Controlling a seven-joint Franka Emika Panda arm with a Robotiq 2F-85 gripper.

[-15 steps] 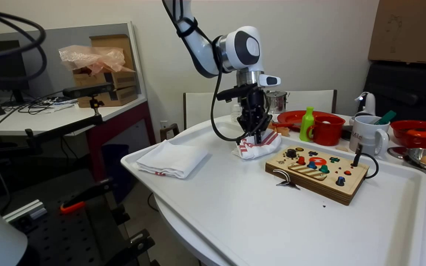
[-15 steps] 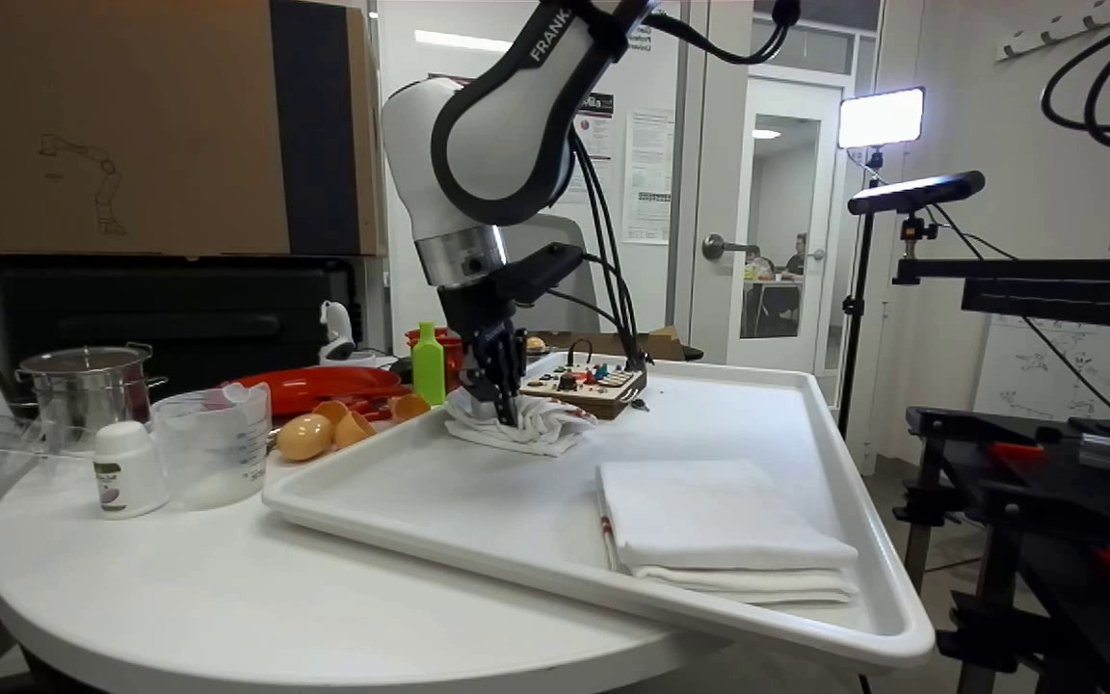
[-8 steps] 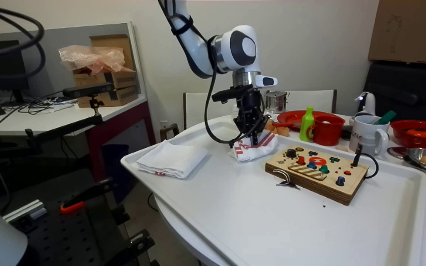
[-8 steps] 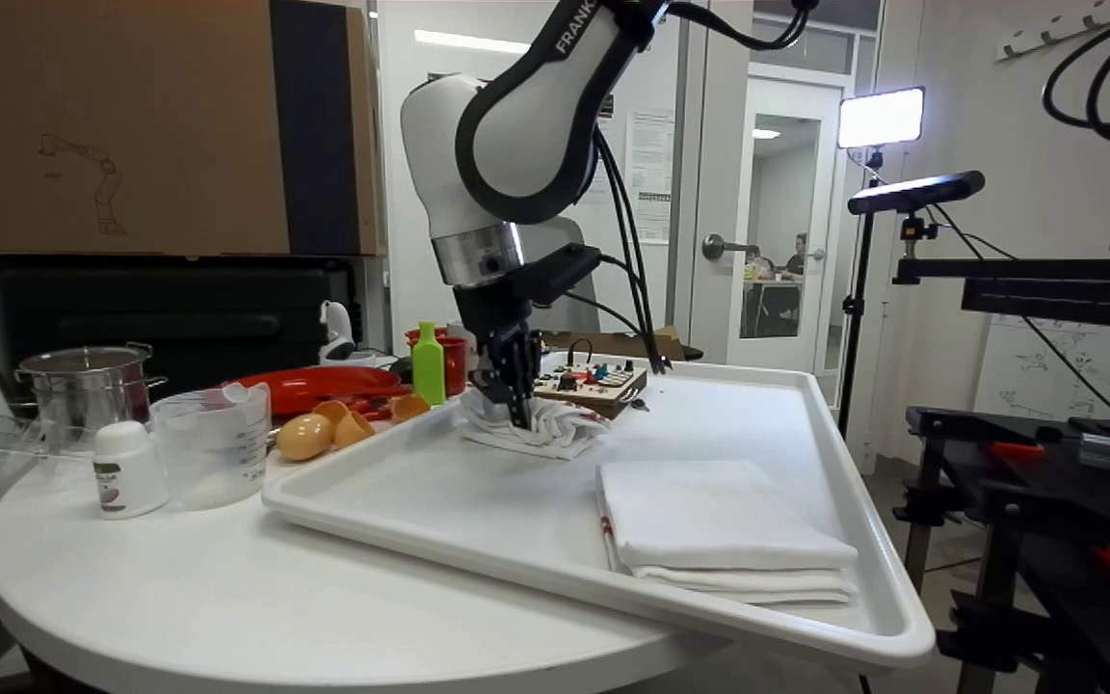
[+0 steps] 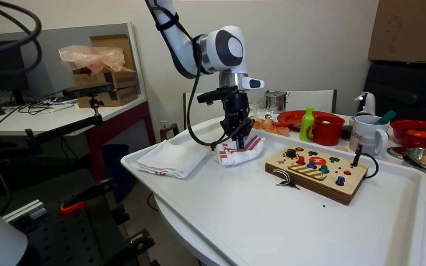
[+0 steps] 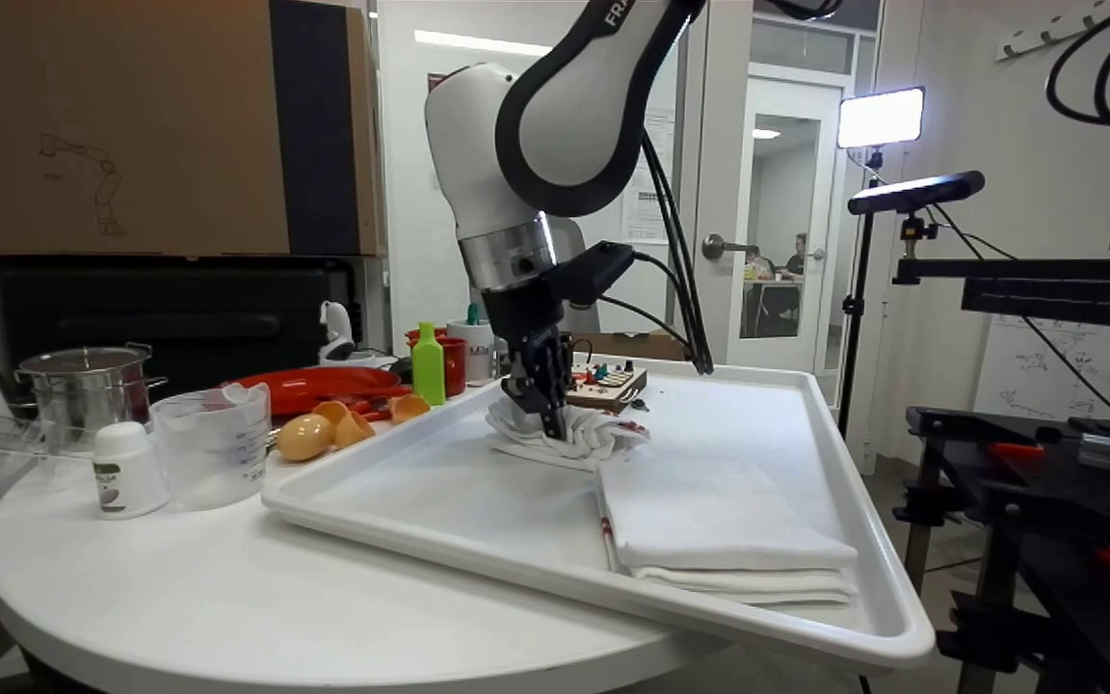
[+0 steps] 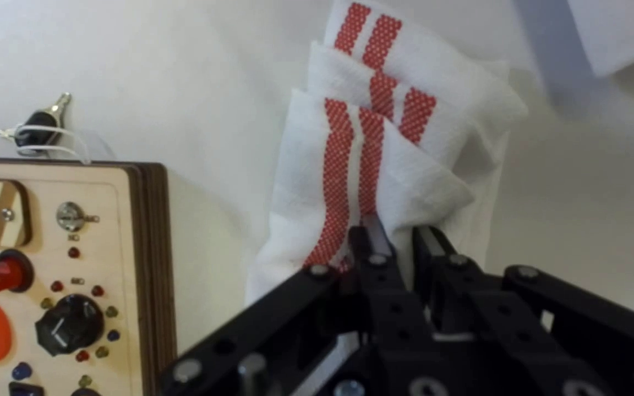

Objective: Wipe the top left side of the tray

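The tray (image 5: 272,221) is a large white surface with a low rim, seen in both exterior views (image 6: 459,511) and under everything in the wrist view (image 7: 212,110). A bunched white cloth with red stripes (image 5: 250,153) lies on it, near the back rim; it also shows in the wrist view (image 7: 301,181). My gripper (image 7: 397,234) points down with cloth pinched between its close-set fingers. In both exterior views the gripper (image 5: 239,145) (image 6: 553,429) presses the striped cloth against the tray. The tray surface under the cloth is hidden.
A folded white cloth (image 5: 172,159) lies on the tray close beside the striped cloth. A wooden board with coloured buttons (image 5: 316,170) and small keys (image 5: 287,181) sit on the other side. Beyond the rim stand eggshells (image 6: 353,429), a green bottle (image 5: 307,125) and a red mug (image 5: 327,131).
My gripper and the striped cloth have slid across the tray toward the folded white cloth, away from the button board. The folded cloth and board have not moved.
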